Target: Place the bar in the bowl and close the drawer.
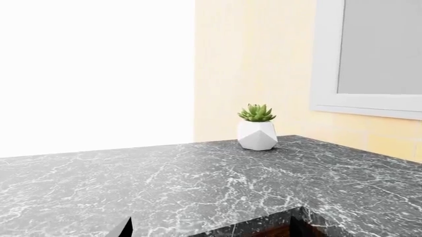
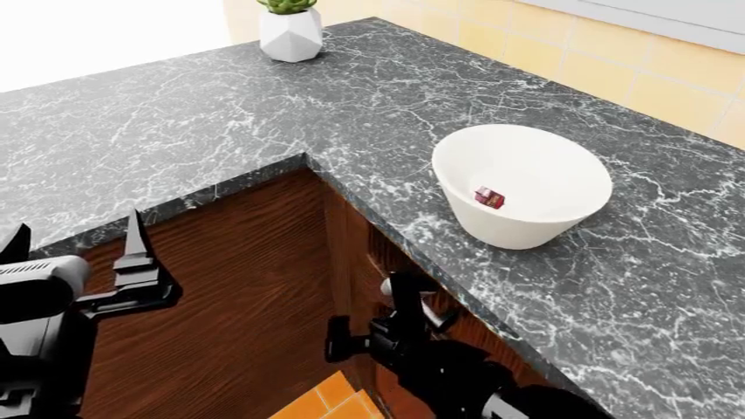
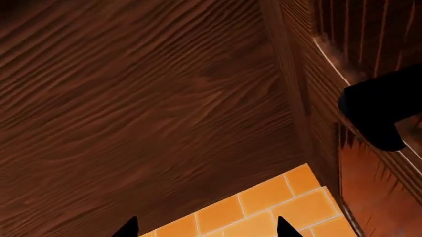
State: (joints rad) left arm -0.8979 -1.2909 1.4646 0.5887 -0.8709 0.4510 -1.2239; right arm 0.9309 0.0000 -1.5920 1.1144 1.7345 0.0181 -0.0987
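The white bowl [image 2: 547,166] stands on the black marble counter [image 2: 349,105], right of its inner corner. The tiny dark red bar [image 2: 489,198] lies inside the bowl on its sloping wall. Below the counter edge the wide reddish-brown wood is a plain cabinet panel, and the drawer is round the corner below the bowl. My left gripper [image 2: 76,249] hangs open in front of that wood panel with nothing in it. My right gripper [image 2: 366,312] is open and empty, low by the cabinet's inner corner. In the right wrist view the wood grain [image 3: 132,98] fills the frame above the right gripper [image 3: 205,229].
A green succulent in a white faceted pot [image 2: 290,31] [image 1: 257,133] stands at the counter's far edge. A pale yellow tiled wall [image 2: 605,70] and a window frame [image 1: 329,59] run behind the counter. Orange floor tiles [image 3: 264,207] lie below the cabinets.
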